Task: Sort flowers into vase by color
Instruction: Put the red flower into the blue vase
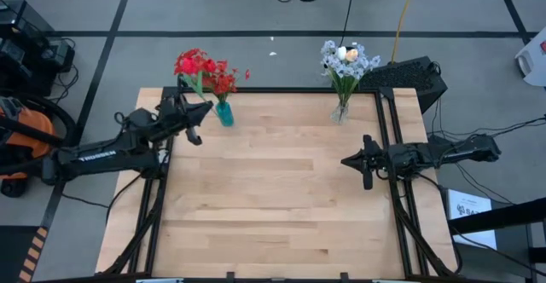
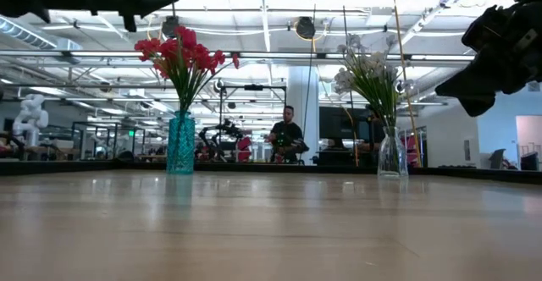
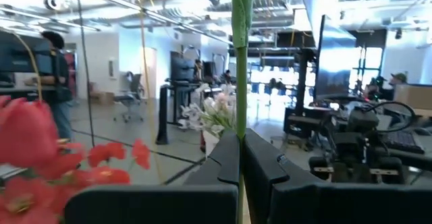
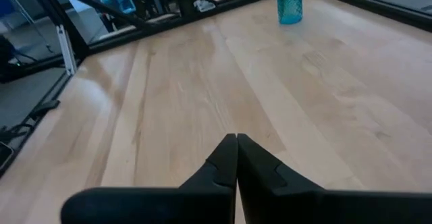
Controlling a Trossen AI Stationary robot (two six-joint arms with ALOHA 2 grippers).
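Flowers are sorted in two vases at the far edge of the wooden surface [image 1: 273, 189]. Red flowers [image 1: 205, 68] stand in a teal vase [image 1: 223, 112]; pale bluish-white sprays with a cream bud [image 1: 345, 60] stand in a clear glass vase [image 1: 340, 111].

Left gripper [image 1: 198, 121]: just beside the teal vase, on the side away from the clear vase. Left wrist view shows its jaws closed on a thin green stem [image 3: 240, 55], which rises upright from between the dark fingers [image 3: 226, 160]. Red blooms sit close by on one side of the jaws in that view; the white bunch is visible farther off beyond the stem. The head of the held stem runs out of the top of the wrist picture, so its colour cannot be told from there.

Right gripper [image 1: 367, 162]: above the surface near its right-hand rail, well apart from both vases, nearer the clear one. Right wrist view shows its jaws pressed together with nothing between them, over bare wood, the teal vase far ahead.

Low view: both vases upright, teal one with red bunch [image 2: 182, 57], clear one with pale bunch [image 2: 373, 74]. Both arms hang above the surface. A person [image 2: 288, 135] stands in the room behind.
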